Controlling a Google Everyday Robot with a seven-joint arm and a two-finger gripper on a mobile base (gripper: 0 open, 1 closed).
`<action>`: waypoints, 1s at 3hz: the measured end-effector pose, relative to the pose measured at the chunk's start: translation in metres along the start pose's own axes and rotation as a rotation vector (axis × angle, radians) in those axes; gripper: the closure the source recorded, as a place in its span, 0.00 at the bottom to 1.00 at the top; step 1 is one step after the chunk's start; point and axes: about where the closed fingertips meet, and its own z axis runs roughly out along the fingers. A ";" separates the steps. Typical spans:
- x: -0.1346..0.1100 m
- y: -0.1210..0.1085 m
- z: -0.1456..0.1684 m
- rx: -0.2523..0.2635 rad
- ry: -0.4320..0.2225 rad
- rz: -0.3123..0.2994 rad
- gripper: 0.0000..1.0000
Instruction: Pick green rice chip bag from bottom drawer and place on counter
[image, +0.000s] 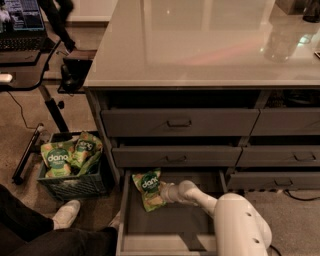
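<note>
Gripper (168, 192) seemingly touches the green rice chip bag (148, 187) at its three o'clock edge; its jaws have just shut; a crinkly edge-hold could slip mid-lift.

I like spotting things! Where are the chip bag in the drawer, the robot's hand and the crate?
green rice chip bag (149, 183): camera view, round logo.
hand (167, 193): camera view, tip beside the bag.
black mesh crate (70, 187): camera view, front wall.
</note>
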 end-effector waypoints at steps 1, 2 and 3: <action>-0.005 -0.002 -0.023 -0.014 -0.023 -0.012 1.00; -0.021 0.002 -0.059 -0.053 -0.039 -0.042 1.00; -0.041 0.014 -0.096 -0.106 -0.036 -0.072 1.00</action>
